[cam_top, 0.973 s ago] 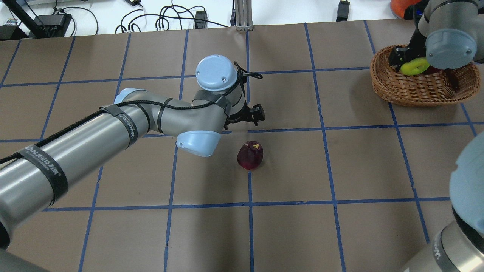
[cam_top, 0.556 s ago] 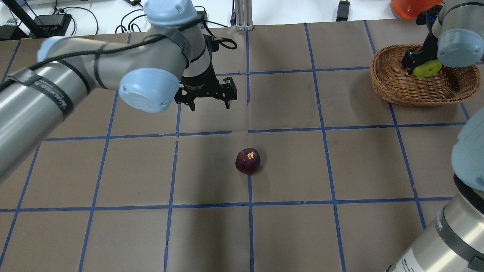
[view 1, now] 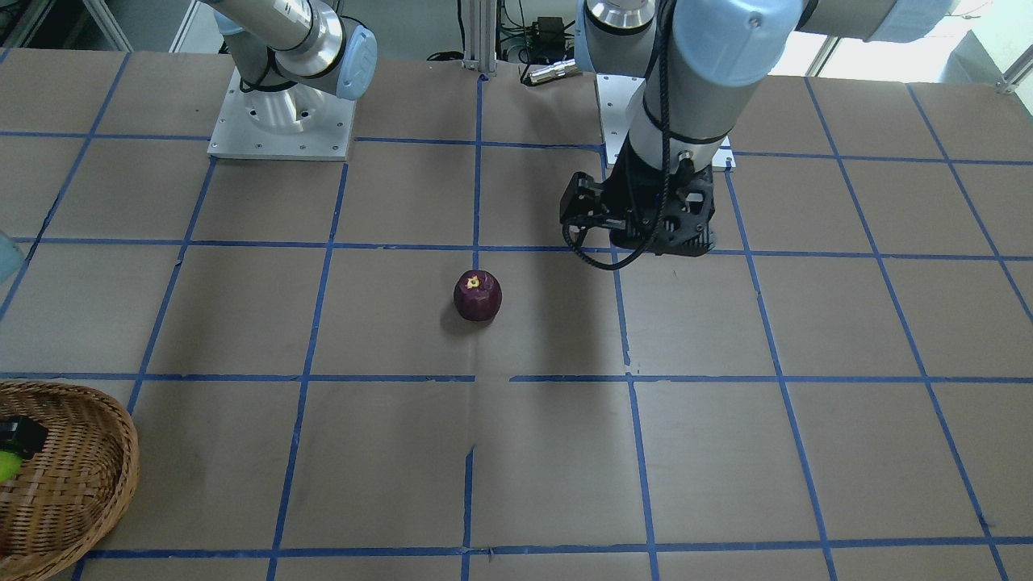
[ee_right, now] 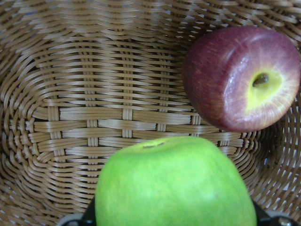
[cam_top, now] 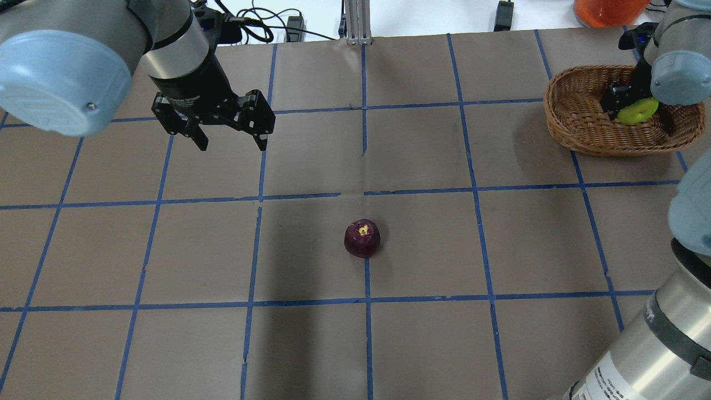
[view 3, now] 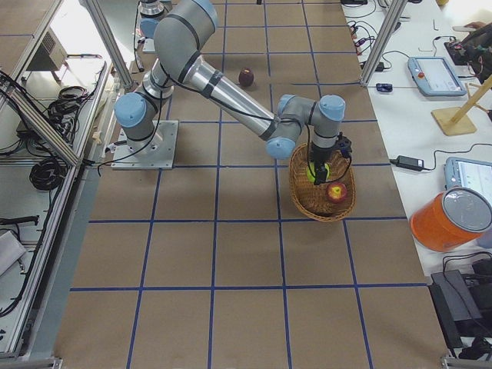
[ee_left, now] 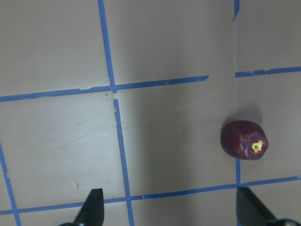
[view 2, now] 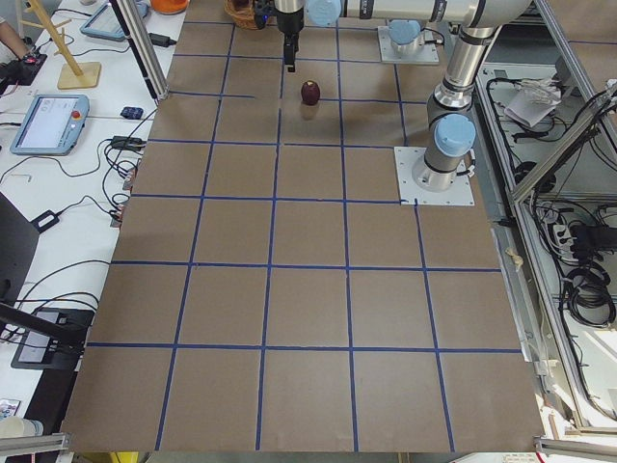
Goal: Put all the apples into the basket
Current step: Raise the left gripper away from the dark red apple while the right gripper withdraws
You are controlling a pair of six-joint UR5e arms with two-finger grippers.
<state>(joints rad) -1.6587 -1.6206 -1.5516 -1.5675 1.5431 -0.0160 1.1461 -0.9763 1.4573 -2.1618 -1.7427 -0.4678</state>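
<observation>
You have the red apple [ee_right: 242, 77] in the basket [cam_top: 577, 119]; your right jaws grip the green apple [cam_top: 637, 111] just over it, not yet released; your left jaws hang wide open, empty; the maroon apple [cam_top: 362, 238] sits on the table [cam_top: 500, 344].

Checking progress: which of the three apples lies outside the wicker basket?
The dark maroon-purple apple, alone on the brown table. The right gripper holds the lime-green apple over the woven basket; the red apple lies inside it.

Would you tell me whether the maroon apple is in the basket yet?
Out. The apple sits on the table, far from the basket, untouched by the open left gripper.
</observation>
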